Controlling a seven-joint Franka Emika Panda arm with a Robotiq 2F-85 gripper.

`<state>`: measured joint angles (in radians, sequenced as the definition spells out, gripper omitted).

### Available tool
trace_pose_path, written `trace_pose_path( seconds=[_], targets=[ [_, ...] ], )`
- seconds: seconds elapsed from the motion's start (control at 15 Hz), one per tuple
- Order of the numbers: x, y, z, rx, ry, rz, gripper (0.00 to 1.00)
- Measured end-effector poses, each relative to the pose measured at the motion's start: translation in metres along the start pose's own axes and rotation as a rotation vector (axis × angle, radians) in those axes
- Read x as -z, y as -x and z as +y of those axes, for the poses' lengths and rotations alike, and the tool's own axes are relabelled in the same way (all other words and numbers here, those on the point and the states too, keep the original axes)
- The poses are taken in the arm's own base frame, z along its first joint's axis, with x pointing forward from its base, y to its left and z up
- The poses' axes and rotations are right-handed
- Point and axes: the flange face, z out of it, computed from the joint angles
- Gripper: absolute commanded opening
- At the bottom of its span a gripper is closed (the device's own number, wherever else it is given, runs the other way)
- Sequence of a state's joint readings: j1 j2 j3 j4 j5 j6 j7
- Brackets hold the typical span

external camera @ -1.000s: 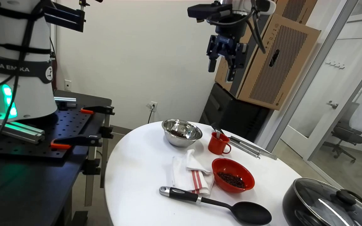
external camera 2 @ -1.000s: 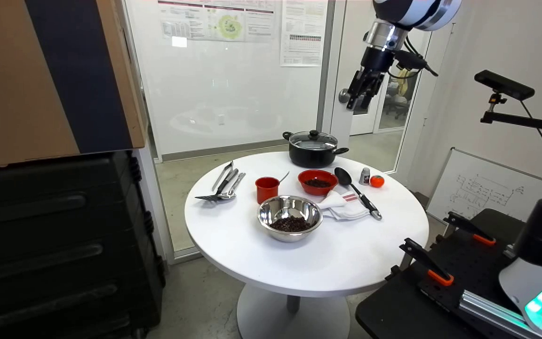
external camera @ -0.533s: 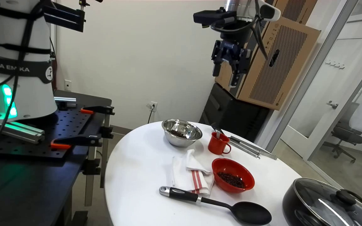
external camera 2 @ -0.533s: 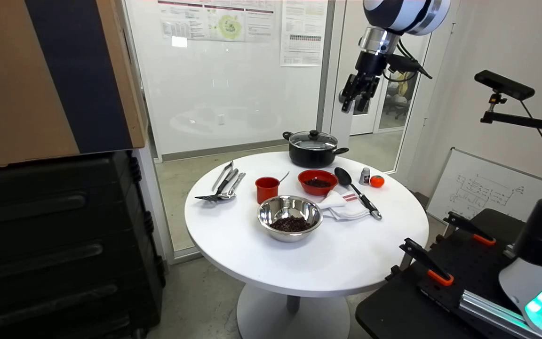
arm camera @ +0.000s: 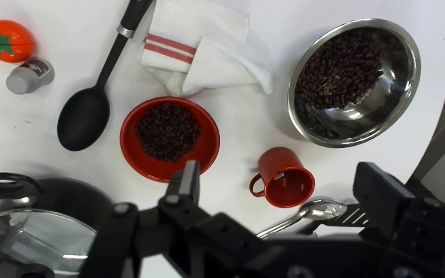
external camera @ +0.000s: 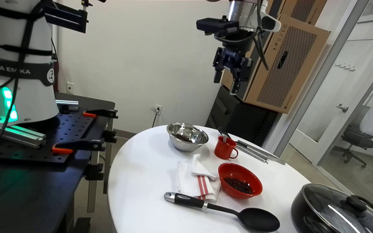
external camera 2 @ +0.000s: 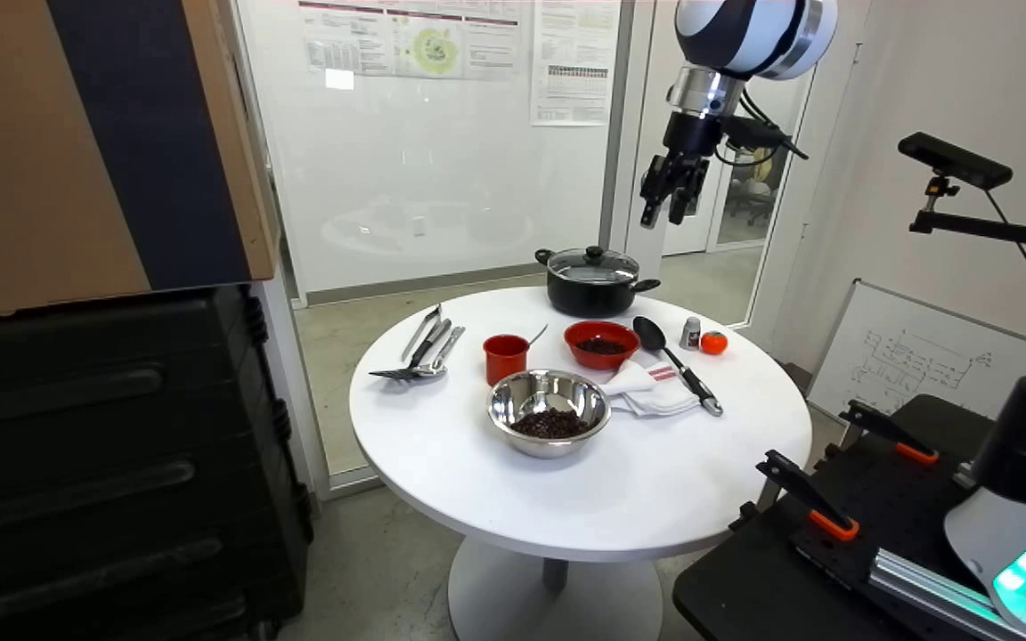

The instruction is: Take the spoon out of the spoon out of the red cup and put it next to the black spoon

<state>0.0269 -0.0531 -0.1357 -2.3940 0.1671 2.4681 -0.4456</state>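
Lower in both exterior views than a second ago, the hand point(external camera: 225, 85) hangs nearer the red cup point(external camera: 223, 150) though well above it, spread wide, gripping nothing. I take that as the approach, with no lifting done. The spoon point(external camera: 224, 139) seems to lean inside the cup, only its handle showing, so setting it beside the black spoon point(arm camera: 112, 60) remains ahead.

Glossy red cup point(arm camera: 279, 161), polished metal bowl point(arm camera: 388, 94)
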Motion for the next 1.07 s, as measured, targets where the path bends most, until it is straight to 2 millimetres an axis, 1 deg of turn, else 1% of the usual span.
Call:
trace_pose_path(
  seconds=[0.27,0.6,0.8,1.07],
  targets=[
    [-0.024,-0.008,-0.015,0.033,-0.01,-0.043,1.0],
    [-0.044,-0.022,-0.027,0.064,-0.017,-0.068,1.0],
    [-0.057,-0.035,-0.034,0.074,-0.018,-0.078,1.0],
    [-0.078,-0.057,-0.045,0.071,-0.01,-0.076,1.0]
  ],
)
